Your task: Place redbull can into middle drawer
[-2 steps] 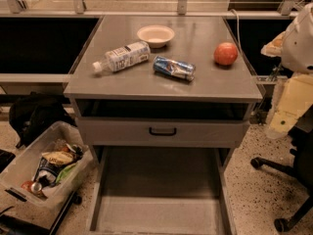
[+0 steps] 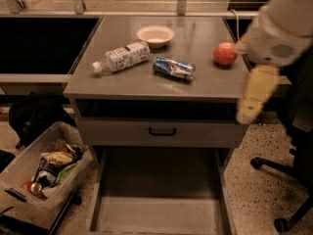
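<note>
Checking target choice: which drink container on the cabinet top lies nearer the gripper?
The redbull can, blue-and-silver, right of the water bottle; the gripper hangs right of the cabinet.

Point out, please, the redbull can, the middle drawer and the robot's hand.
redbull can (image 2: 173, 68): camera view, middle of its side.
middle drawer (image 2: 159, 207): camera view, its bare floor.
hand (image 2: 250, 104): camera view, pale lower end, right of the cabinet (image 2: 122, 84).

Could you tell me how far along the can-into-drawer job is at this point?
Done: the middle drawer is pulled open. In hand: nothing; the gripper hangs beside the cabinet top, apart from the redbull can. Left: grasp the can, lying on its side on that top, and set it in the drawer.
</note>
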Robot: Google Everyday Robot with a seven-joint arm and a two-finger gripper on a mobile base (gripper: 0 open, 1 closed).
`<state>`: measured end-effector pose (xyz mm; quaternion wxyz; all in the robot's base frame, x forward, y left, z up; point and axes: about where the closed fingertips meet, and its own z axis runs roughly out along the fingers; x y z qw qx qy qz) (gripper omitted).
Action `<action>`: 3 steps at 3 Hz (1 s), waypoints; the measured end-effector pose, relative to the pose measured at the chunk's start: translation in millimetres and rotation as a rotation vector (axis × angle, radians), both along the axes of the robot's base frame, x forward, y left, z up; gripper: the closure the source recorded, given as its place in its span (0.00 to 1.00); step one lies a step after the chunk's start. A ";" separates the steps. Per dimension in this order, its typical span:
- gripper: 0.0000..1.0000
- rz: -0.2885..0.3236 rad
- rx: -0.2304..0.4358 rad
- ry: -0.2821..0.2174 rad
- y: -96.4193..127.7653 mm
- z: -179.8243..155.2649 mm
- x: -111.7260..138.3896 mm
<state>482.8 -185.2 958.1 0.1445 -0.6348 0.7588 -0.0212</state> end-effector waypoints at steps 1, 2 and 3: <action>0.00 0.063 0.041 -0.017 34.8 -7.6 41.0; 0.00 0.007 0.080 -0.092 12.5 20.5 34.5; 0.00 -0.030 0.101 -0.132 -3.1 36.0 29.9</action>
